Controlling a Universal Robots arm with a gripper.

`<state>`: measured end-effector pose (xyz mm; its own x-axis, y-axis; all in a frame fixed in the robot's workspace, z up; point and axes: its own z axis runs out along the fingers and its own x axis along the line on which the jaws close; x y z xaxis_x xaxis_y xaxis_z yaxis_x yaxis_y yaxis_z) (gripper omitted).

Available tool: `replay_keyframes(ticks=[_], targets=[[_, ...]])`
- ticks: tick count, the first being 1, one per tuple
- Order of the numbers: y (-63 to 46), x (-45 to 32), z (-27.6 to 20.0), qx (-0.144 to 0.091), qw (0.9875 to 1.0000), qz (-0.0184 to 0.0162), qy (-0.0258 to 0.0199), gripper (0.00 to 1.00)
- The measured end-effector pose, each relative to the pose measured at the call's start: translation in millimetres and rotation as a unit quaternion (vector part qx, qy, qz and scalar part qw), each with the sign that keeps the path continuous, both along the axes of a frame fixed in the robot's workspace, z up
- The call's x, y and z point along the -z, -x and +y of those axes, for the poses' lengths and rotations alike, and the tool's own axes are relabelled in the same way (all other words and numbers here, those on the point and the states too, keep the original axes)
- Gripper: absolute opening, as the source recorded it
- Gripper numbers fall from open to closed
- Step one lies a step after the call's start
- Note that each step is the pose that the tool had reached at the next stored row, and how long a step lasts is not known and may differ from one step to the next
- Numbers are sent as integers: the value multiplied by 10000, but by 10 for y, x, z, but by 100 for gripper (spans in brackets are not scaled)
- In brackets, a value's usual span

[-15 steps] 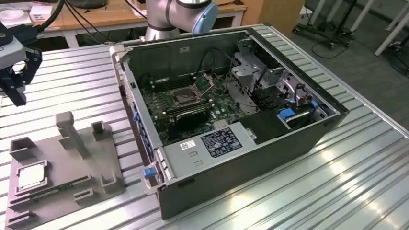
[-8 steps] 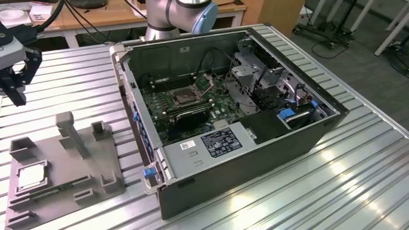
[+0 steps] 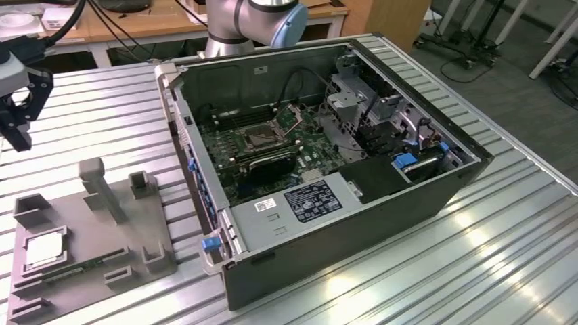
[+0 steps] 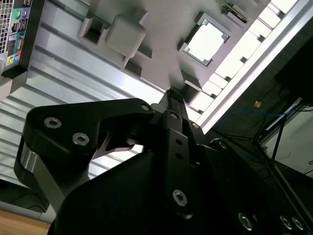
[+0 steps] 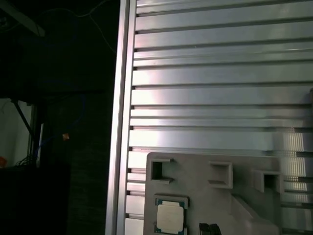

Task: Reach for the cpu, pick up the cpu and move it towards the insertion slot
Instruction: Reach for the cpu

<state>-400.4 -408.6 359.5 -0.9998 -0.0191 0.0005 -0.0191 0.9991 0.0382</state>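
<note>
Exterior view first, from its left: my gripper (image 3: 18,139) hangs above the slatted metal table (image 3: 505,257), on the far side of the grey tray (image 3: 99,223), apart from it and carrying nothing. In the first wrist view its fingertips (image 5: 204,227) sit drawn close together with nothing between them. The cpu (image 3: 45,249) lies flat, pale top up, in a square recess midway along the tray's left side, I judge so that it can be taken from straight above. Just in front of it the green memory stick (image 3: 83,265) lies in its long groove, and the tray's tall post (image 3: 101,189) rises close by, both things to mind around the chip. Further right the computer case (image 3: 361,217) lies on its side with the open face up, so the insertion slot (image 3: 262,139) on the green board faces upward; the case's left wall (image 3: 185,135) stands between tray and slot, the one real barrier I see
</note>
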Motion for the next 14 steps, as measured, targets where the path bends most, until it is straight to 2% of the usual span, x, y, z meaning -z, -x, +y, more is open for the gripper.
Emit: replay_keyframes(ticks=[14], targets=[[33, 6, 0, 0, 10000, 0, 0, 11]])
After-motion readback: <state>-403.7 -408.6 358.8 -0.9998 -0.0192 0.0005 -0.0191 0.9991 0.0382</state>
